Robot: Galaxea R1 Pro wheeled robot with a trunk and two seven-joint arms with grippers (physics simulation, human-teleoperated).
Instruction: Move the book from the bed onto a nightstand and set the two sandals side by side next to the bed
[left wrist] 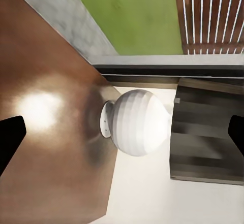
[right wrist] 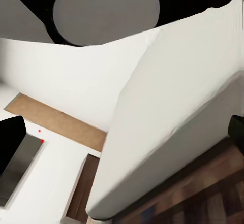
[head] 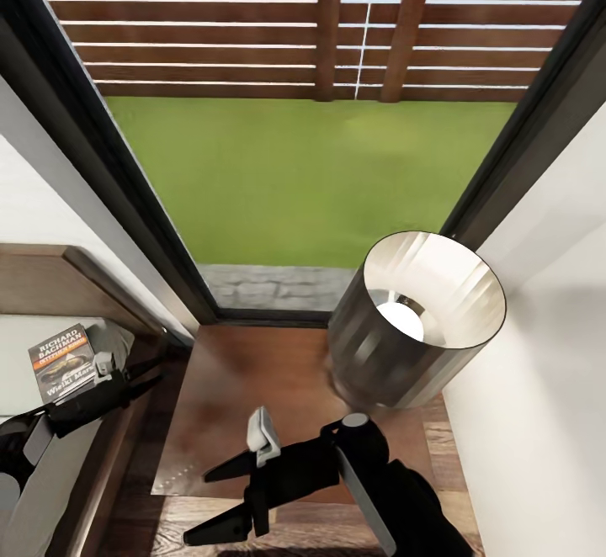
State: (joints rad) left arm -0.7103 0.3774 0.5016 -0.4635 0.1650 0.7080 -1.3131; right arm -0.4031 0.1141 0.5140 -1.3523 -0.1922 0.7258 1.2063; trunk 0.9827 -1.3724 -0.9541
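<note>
Lamp [head: 417,321] stands on the nightstand [head: 252,372], at its wall-side back corner, bulb visible inside the open grey shade. Rest of the glossy brown top is bare.

Book [head: 63,362] is off the nightstand's bed side, over the pale mattress of the bed [head: 34,283] by the headboard: dark cover, white "RICHARD BACHMAN", orange band. Left gripper [head: 143,372] overlaps its near edge; I can't tell if they touch. Its jaws are spread wide with nothing between, pointing across the nightstand at the lamp.

Right gripper [head: 202,506] hangs over the nightstand's front edge, jaws apart and empty, facing the bed. A window [head: 295,178] is behind the nightstand.
</note>
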